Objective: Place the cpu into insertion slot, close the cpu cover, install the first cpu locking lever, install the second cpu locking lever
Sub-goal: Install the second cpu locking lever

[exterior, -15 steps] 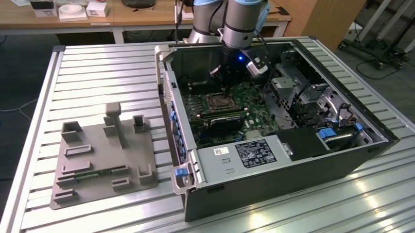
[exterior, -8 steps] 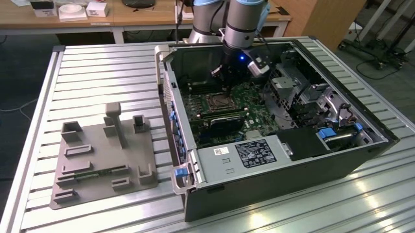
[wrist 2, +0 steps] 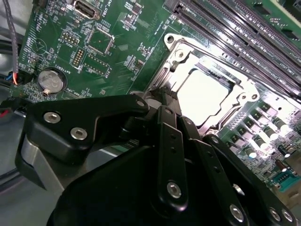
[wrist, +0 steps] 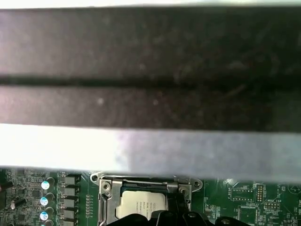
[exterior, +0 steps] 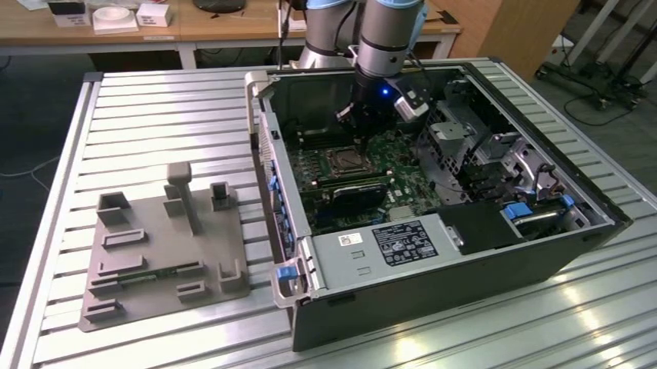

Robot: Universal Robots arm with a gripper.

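Pincer (wrist 2: 162, 94): black, lowered inside the open computer case (exterior: 555, 254); its tips are pressed together; nothing seen pinched.

Cpu (wrist 2: 204, 94): in the second wrist view, a bright silver square lying flat in the insertion slot (wrist 2: 157, 77), just ahead of the pincer's tips. In the first wrist view the same chip (wrist: 141, 205) sits just past the black tips (wrist: 162, 217).

Cpu cover (wrist 2: 197, 59): in the second wrist view, a silver frame lying down around the chip; its corner is nearest the pincer's tips.

Exterior view: arm (exterior: 390, 38) reaching from above into the case, socket (exterior: 344, 160) directly under the pincer.

Surroundings: long memory slots (wrist 2: 235, 28) beyond the socket; a round coin battery (wrist 2: 49, 80) off to the side of the pincer; a row of small capacitors (wrist: 44, 200) beside the socket in the first wrist view. A dark band lies across most of the first wrist view.

Edges: case walls ring the board; a grey moulded fixture (exterior: 165, 246) lies well apart on the slatted metal surface (exterior: 154, 100).
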